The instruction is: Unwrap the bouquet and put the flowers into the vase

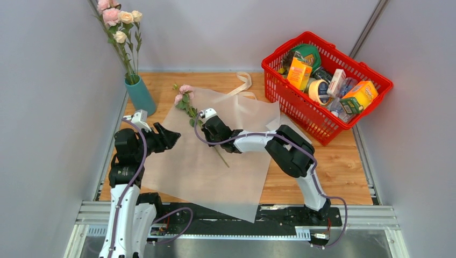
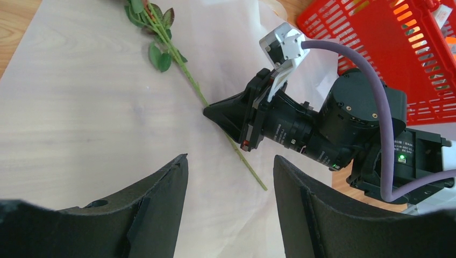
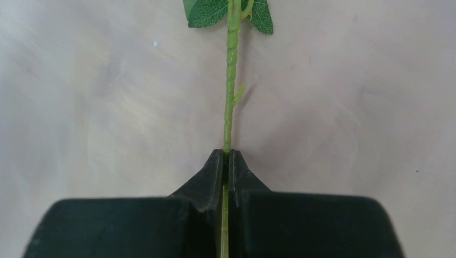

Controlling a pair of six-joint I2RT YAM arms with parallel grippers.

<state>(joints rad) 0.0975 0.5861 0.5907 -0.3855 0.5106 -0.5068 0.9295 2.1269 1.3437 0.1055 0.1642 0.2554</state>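
Observation:
The teal vase (image 1: 141, 95) stands at the back left with several pink and cream flowers (image 1: 119, 19) upright in it. The bouquet is undone: its white paper (image 1: 215, 177) lies spread flat. One pink rose (image 1: 185, 90) lies on the paper, its thin green stem (image 3: 230, 91) running toward the near side. My right gripper (image 1: 207, 124) is low on the paper and shut on that stem (image 2: 183, 67), which passes between its fingertips (image 3: 226, 156). My left gripper (image 1: 171, 137) hovers just left of it, open and holding nothing (image 2: 230, 161).
A cream ribbon (image 1: 244, 83) lies loose at the paper's far edge. A red basket (image 1: 322, 118) of groceries stands at the back right, close behind the right arm's elbow. Grey walls close in both sides.

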